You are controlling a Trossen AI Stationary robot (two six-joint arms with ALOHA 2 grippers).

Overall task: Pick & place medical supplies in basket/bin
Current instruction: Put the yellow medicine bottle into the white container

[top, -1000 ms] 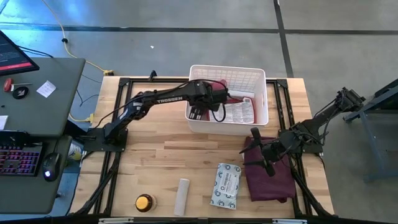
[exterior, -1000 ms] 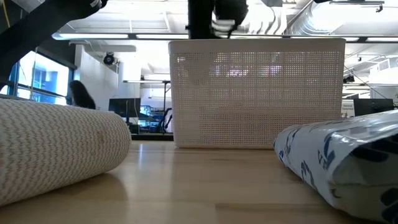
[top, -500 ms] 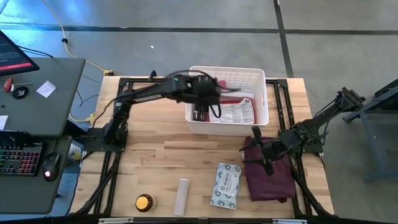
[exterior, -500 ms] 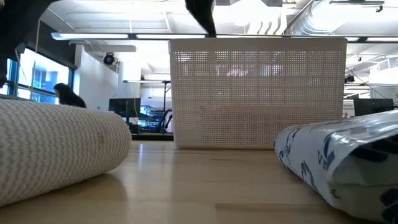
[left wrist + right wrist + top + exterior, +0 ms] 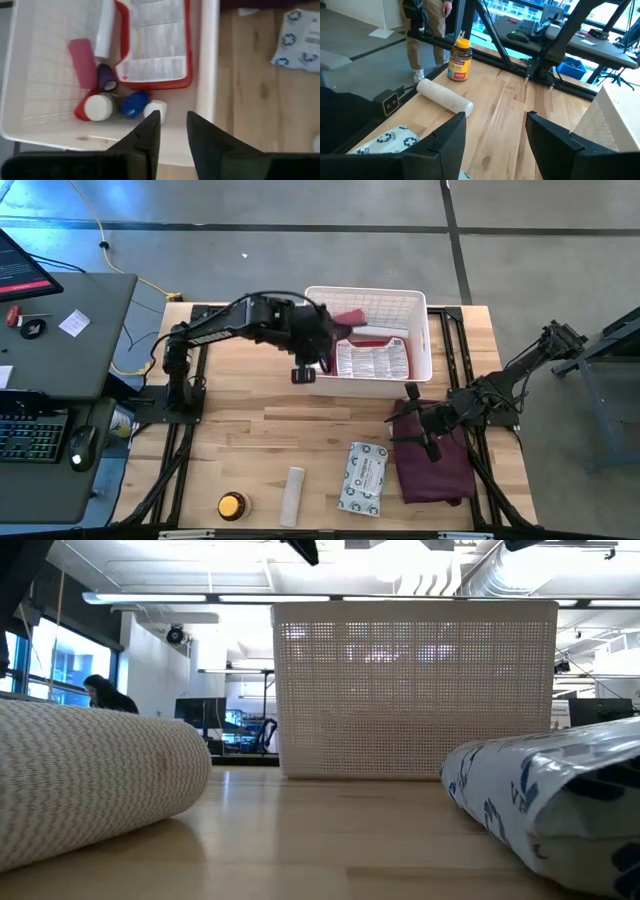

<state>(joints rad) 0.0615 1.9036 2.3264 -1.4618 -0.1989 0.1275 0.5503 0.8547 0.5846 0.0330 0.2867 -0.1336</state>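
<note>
The white lattice basket [image 5: 368, 340] stands at the table's far middle. In the left wrist view it holds the red first-aid case [image 5: 152, 45], a pink tube [image 5: 82, 62], a white tube [image 5: 105, 27], a purple item [image 5: 105, 80], a red-and-white bottle [image 5: 97, 107], a blue item [image 5: 134, 104] and a small white one [image 5: 155, 107]. My left gripper [image 5: 305, 370] [image 5: 172, 127] hovers nearly closed and empty above the basket's near-left corner. My right gripper [image 5: 425, 430] [image 5: 495, 135] waits open over the maroon cloth [image 5: 432, 465].
On the table's near part lie a white roll [image 5: 293, 495] [image 5: 445, 96], a grey-white packet [image 5: 362, 477] [image 5: 540, 800] and an orange-lidded bottle [image 5: 232, 505] [image 5: 460, 59]. A desk with a keyboard stands left of the table. A person stands beyond the table in the right wrist view.
My left gripper has risen out of the basket's near-left part and drawn back toward the table's left, leaving the low view upward. The basket and the items on the table have stayed put. My right arm has kept still.
</note>
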